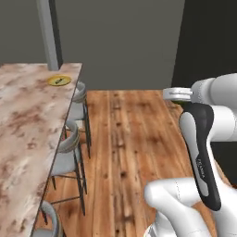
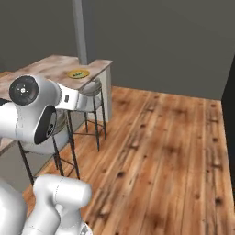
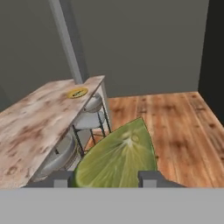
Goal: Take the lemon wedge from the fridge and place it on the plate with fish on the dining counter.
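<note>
Pinching the lemon wedge (image 3: 117,159) between narrowly parted fingertips (image 3: 148,178), the gripper (image 3: 105,179) risks dropping it in transit: the plate with fish (image 3: 77,92) sits at eleven o'clock, well apart, near the dining counter's (image 3: 35,118) far end.

arm: white, dark joints, folded above the base; upper link upright in the left base view, elbow bulking at the left of the right base view
wrist: reaches out level, high over the floor
tool (image 3: 105,178): two dark tips at the bottom of the hand view, closed on the wedge (image 3: 117,158)
wedge: sits between the tips, point away from the hand
</note>
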{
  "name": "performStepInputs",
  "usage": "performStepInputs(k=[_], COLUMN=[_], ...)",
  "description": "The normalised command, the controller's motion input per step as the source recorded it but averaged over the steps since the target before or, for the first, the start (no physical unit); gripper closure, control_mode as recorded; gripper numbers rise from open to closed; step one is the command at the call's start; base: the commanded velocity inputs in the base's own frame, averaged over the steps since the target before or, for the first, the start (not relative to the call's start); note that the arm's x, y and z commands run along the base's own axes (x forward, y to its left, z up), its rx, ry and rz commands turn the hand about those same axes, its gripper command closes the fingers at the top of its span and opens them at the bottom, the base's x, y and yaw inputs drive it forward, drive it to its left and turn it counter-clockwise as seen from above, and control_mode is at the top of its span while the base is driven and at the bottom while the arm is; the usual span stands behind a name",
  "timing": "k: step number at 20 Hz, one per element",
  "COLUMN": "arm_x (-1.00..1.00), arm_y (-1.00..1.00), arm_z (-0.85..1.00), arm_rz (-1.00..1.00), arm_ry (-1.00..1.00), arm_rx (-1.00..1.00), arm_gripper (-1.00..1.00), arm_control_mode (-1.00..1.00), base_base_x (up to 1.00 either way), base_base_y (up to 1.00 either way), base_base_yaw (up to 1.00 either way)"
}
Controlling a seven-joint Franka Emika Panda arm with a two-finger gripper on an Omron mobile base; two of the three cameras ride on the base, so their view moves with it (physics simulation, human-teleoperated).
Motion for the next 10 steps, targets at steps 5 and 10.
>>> performStepInputs(k=[5, 10], arm_x=[0.0, 0.0], arm_y=[0.0, 0.0], arm_z=[0.0, 0.0], arm_rz=[0.0, 0.0], arm_ry=[0.0, 0.0], arm_rx=[0.0, 0.0], arm_gripper=[1.0, 1.0], arm_control_mode=[1.0, 1.0], base_base_x=[1.0, 1.0], base_base_y=[-0.76, -0.62], base_base_yaw=[0.26, 0.29])
